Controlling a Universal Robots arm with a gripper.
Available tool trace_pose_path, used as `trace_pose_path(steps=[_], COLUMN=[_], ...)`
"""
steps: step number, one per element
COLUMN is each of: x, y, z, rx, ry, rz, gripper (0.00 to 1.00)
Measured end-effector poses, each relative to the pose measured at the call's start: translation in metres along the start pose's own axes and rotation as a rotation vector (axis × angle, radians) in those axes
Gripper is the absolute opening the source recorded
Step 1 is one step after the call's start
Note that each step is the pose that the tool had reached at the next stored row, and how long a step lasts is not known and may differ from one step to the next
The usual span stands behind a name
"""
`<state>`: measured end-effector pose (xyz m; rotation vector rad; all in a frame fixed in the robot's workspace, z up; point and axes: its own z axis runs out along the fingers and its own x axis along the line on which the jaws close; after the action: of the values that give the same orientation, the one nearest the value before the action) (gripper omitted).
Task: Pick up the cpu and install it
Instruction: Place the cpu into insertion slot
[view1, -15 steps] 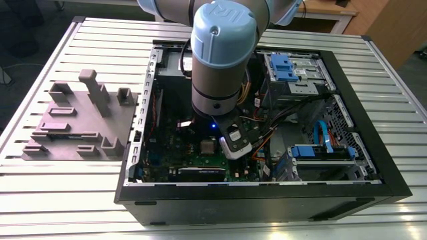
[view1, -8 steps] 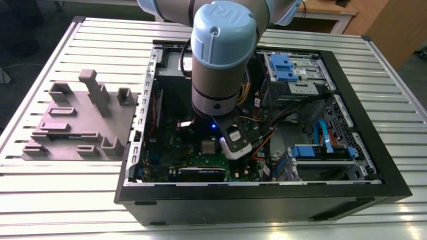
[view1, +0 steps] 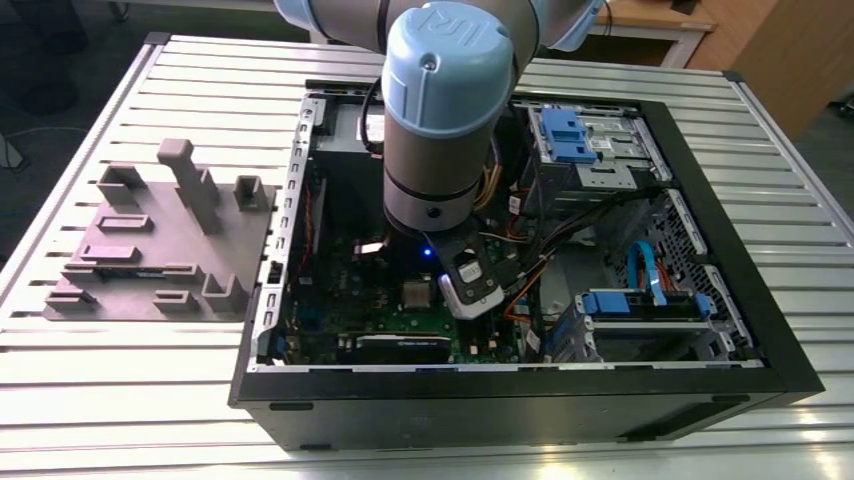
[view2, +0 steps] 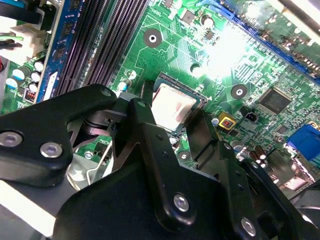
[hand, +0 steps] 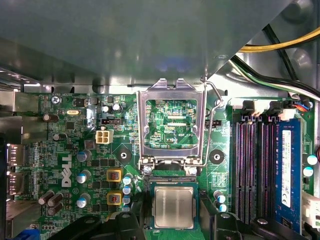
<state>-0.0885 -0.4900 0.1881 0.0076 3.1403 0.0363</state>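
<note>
- We see the gripper (view2: 172, 112) low inside the case (view1: 534, 405), close over the green board (hand: 75, 165).
- The cpu (hand: 173, 207) lies flat at the socket (hand: 172, 179), shiny side up. The gripper is right around it.
- We cannot tell if the gripper is squeezing the cpu or has gone loose. We also cannot tell if the cpu sits all the way down in the socket.
- The socket's metal lid (hand: 172, 86) is flipped open. Its thin lever (hand: 219, 103) is up beside it. So we think the step in hand is setting the cpu into the socket.
- To do this well, we think the cpu must be flat, not tipped. All four edges should line up with the socket frame.
- We would go slow and soft here. A socket like this likely has tiny pins. A hard push or a slide to the side could bend them.
- The open lid is just beside the cpu. We would keep the gripper from bumping it.
- The grey fixture (view1: 147, 240) sits on the desk (view1: 134, 410) at the exterior view's left, just beside the case.
</note>
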Motion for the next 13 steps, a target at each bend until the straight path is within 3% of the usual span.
trace_pose_path(steps=[5,6,13], x=[0.0001,0.0,0.0], y=[-0.0001,-0.0001,0.0], z=[0.0001,0.0003,0.0005], rx=[0.0005,0.0004,0.0002], ry=[0.0002,0.0002,0.0], rz=[0.0,0.0,0.0], gripper=[0.53,0.48,0.48])
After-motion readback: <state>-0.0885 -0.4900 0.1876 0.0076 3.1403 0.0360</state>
